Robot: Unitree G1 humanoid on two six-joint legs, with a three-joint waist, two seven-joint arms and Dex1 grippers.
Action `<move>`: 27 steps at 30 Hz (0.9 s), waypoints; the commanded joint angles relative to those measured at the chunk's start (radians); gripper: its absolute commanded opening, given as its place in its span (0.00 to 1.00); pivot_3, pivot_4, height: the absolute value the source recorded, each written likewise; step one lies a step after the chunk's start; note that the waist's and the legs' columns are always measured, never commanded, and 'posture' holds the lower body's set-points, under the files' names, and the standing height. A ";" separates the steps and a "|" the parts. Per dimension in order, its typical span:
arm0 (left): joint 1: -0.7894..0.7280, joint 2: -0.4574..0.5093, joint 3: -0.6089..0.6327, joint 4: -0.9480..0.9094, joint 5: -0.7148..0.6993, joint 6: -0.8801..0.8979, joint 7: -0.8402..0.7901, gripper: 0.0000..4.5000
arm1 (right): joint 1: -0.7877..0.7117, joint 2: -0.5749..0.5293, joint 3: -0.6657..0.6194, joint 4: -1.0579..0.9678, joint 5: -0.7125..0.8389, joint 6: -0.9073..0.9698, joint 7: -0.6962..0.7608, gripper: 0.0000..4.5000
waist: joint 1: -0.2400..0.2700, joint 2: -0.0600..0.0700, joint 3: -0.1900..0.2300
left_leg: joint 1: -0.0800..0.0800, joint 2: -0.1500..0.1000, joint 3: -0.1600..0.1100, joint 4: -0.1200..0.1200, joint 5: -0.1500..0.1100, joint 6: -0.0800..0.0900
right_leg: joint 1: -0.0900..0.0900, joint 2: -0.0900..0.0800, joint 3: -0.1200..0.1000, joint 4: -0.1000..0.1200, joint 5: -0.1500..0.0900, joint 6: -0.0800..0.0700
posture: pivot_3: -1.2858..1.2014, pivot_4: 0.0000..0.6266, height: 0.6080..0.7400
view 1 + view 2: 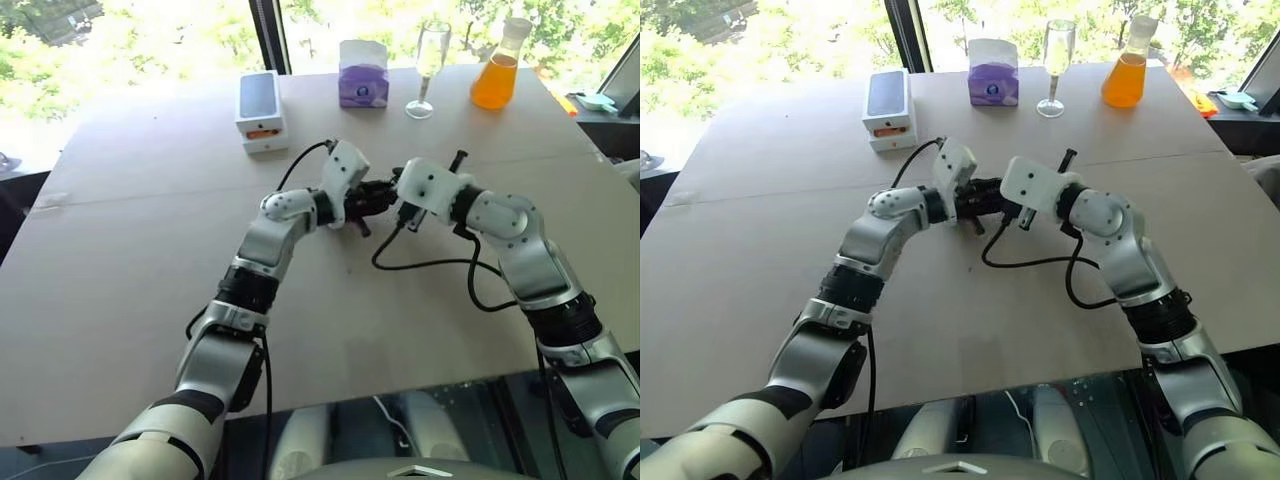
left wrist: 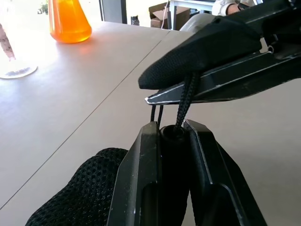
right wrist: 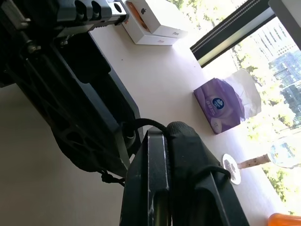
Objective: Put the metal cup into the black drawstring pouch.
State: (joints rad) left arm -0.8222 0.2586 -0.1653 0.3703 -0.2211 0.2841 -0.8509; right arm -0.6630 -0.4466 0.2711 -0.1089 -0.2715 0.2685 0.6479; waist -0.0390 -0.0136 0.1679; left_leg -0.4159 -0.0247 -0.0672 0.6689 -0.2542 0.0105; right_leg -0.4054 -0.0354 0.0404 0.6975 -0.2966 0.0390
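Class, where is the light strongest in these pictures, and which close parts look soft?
Left eye view: the windows behind the pale wooden table are blown out. Left wrist view: the black mesh drawstring pouch looks soft. Right wrist view: bright sky behind the purple tissue box.

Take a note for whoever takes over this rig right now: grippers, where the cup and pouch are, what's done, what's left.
Left gripper: shut on the bead of the pouch's cord.
Right gripper: shut on the cord just above the bead, facing the left gripper over the middle of the table.
Pouch: hangs below the left gripper, between the two.
Cup: I cannot tell whether it is inside the pouch.
Done: both grippers have the drawstring.
Left: probably pull the cord through the bead to close the pouch. Check that the cup is inside first.
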 commanded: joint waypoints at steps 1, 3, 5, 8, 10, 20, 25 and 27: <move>-0.022 0.000 0.017 -0.014 -0.003 0.001 -0.006 0.04 | -0.003 -0.006 -0.014 -0.049 -0.002 0.003 -0.006 0.00 | 0.000 0.000 0.000 | 0.000 0.000 0.000 0.000 0.000 0.000 | 0.000 0.000 0.000 0.000 0.000 0.000 | 0.52 0.24 1.00; -0.017 0.005 0.011 -0.009 0.006 0.002 -0.009 0.04 | -0.008 -0.003 -0.029 -0.053 0.005 0.015 -0.014 0.00 | 0.000 0.000 0.000 | 0.000 0.000 0.000 0.000 0.000 0.000 | 0.000 0.000 0.000 0.000 0.000 0.000 | 0.52 0.24 1.00; -0.013 0.012 0.005 0.005 0.019 0.012 -0.006 0.04 | -0.022 -0.005 -0.054 -0.052 0.011 0.031 -0.027 0.00 | 0.000 0.000 0.000 | 0.000 0.000 0.000 0.000 0.000 0.000 | 0.000 0.000 0.000 0.000 0.000 0.000 | 0.52 0.24 1.00; -0.007 0.027 -0.008 0.033 0.048 0.016 -0.004 0.04 | -0.049 -0.004 -0.113 -0.036 0.031 0.062 -0.064 0.00 | -0.001 0.000 0.000 | 0.000 0.000 0.000 0.000 0.000 0.000 | 0.000 0.000 0.000 0.000 0.000 0.000 | 0.52 0.24 1.00; -0.005 0.039 -0.016 0.054 0.072 0.031 0.002 0.04 | -0.068 -0.018 -0.160 -0.006 0.034 0.073 -0.101 0.00 | 0.000 0.000 0.000 | 0.000 0.000 0.000 0.000 0.000 0.000 | 0.000 0.000 0.000 0.000 0.000 0.000 | 0.52 0.24 1.00; 0.021 0.099 -0.046 0.100 0.141 0.047 0.008 0.04 | -0.013 -0.117 -0.255 0.067 0.050 0.102 -0.189 0.00 | 0.001 0.000 0.000 | 0.000 0.000 0.001 0.000 0.000 0.000 | 0.000 0.000 0.000 0.000 0.000 0.000 | 0.52 0.24 1.00; 0.043 0.099 -0.049 0.073 0.125 0.031 -0.002 0.04 | 0.095 -0.089 -0.231 0.008 0.161 0.149 -0.120 0.00 | -0.002 0.000 0.000 | 0.000 0.000 0.002 0.000 0.000 0.000 | 0.000 0.000 0.001 0.001 0.000 0.000 | 0.52 0.24 1.00; 0.057 0.084 -0.013 0.016 0.055 0.050 -0.033 0.04 | 0.140 -0.073 -0.202 -0.028 0.203 0.169 -0.093 0.00 | -0.002 0.000 0.000 | 0.000 0.000 0.001 0.000 0.000 0.000 | 0.000 0.000 0.001 0.001 0.000 0.000 | 0.52 0.24 1.00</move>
State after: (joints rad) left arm -0.7914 0.3158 -0.2252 0.4011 -0.1452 0.3074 -0.8724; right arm -0.5250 -0.5081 0.1388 -0.0877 -0.0883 0.4184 0.5573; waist -0.0409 -0.0135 0.1675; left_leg -0.4156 -0.0243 -0.0656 0.6688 -0.2542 0.0106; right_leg -0.4057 -0.0354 0.0419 0.6985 -0.2966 0.0390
